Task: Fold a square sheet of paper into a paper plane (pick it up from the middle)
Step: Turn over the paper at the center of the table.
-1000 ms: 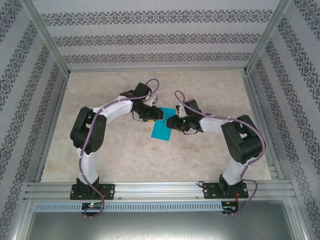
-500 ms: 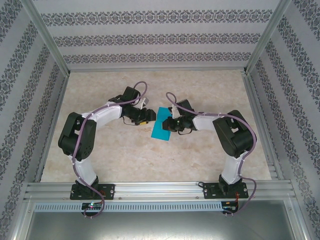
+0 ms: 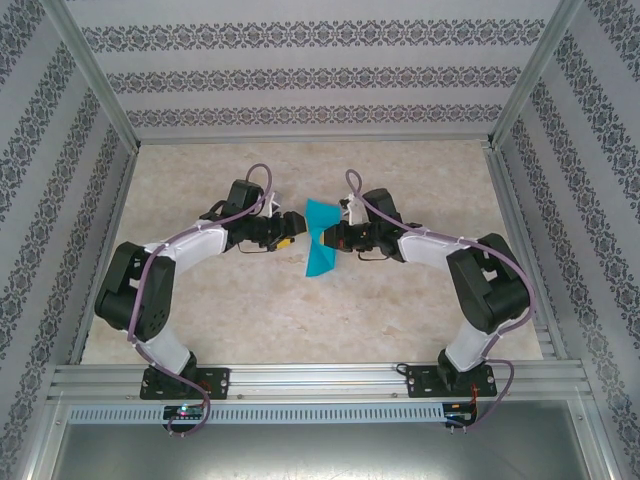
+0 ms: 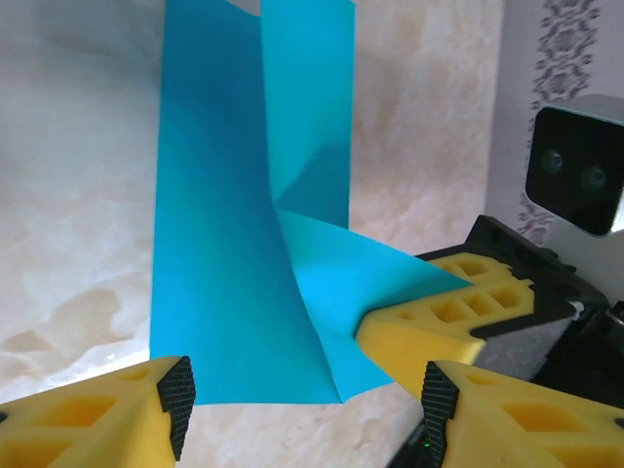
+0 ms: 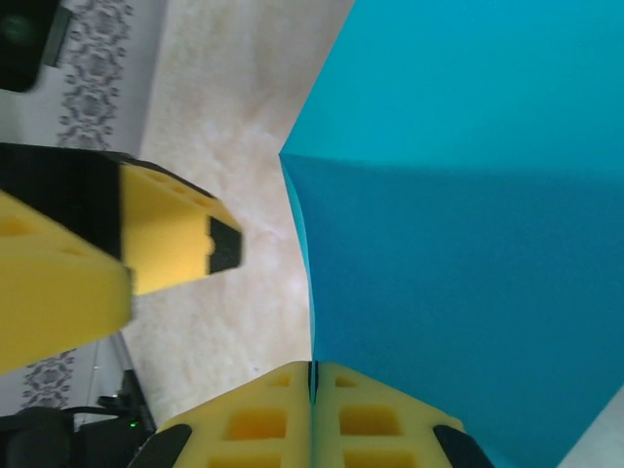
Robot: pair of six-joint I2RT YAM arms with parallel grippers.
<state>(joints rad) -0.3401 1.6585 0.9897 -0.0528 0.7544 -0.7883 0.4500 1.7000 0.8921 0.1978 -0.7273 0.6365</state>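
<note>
Left arm: mine reaches from its base at the near left corner, in toward the middle of the table (image 3: 400,320).
Left pincer (image 3: 287,232): open. In my left wrist view the two yellow fingers (image 4: 146,414) stand wide apart, and the lower edge of the paper lies between their black tips. I cannot tell whether either tip touches it. From above, the pincer sits just left of the paper.
Teal-blue paper sheet (image 3: 320,245): at mid-table, between my two pincers. It is pinched at its waist, so from above it spreads wider at the far end and at the near end. In my left wrist view it is bent and creased, with one flap standing tall and another running right toward the other pincer. I cannot tell whether its near end rests on the table.
Right pincer (image 3: 338,240): closed on the paper's right edge. In my right wrist view the two yellow fingers (image 5: 253,429) press together with the teal sheet caught in the seam.
Right arm: mine reaches from the near right corner, in toward the middle.
</note>
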